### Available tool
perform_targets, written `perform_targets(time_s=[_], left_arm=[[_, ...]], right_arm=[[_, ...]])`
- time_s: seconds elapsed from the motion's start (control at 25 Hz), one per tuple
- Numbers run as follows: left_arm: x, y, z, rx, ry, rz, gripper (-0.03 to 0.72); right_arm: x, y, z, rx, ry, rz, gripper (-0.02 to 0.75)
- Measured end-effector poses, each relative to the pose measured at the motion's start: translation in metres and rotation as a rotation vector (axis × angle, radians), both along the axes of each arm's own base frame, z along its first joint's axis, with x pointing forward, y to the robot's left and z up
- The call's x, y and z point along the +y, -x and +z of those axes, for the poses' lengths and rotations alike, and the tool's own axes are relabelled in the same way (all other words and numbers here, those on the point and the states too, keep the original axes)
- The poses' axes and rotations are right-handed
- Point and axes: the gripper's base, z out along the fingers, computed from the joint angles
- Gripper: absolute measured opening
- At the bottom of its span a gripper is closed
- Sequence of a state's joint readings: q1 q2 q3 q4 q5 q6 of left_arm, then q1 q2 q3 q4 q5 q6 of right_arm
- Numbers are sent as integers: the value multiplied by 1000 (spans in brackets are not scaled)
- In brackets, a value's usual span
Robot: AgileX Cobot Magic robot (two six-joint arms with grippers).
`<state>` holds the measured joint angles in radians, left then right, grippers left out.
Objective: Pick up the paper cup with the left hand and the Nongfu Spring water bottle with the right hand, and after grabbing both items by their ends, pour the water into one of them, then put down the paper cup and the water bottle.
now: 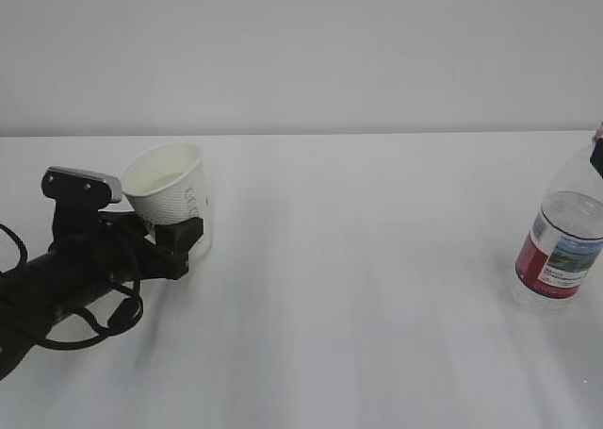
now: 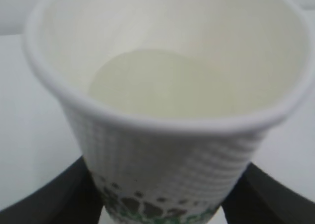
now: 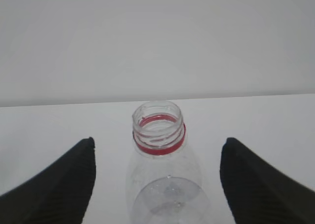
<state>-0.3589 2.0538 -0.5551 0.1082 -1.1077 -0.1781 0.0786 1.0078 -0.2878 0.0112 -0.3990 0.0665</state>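
The white paper cup (image 1: 174,198) with a green logo leans toward the left, its rim facing up-left. My left gripper (image 1: 185,239) is shut on its lower part, with a black finger pressed against each side in the left wrist view. A pale pool of water (image 2: 162,83) lies in the cup (image 2: 167,150). The Nongfu Spring water bottle (image 1: 563,236), uncapped and with a red neck ring, stands upright at the right edge, partly filled. My right gripper (image 3: 159,141) is open around the bottle (image 3: 165,184) near its neck, with a clear gap on both sides.
The white table (image 1: 358,288) runs back to a plain pale wall. The left arm's cables (image 1: 66,325) loop over the table at front left. Only a small black part of the right gripper (image 1: 597,156) shows in the exterior view.
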Motion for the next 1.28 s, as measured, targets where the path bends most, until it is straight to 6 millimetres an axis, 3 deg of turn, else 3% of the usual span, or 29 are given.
perform_targets(time_s=[0.76,1.28], left_arm=[[9,22,-9,67,-25,5,490],[10,23,-9,65,-22,11,486]], right_arm=[[0,0,0,-1,15,4,593],[0,0,0,-1,17,4,593]])
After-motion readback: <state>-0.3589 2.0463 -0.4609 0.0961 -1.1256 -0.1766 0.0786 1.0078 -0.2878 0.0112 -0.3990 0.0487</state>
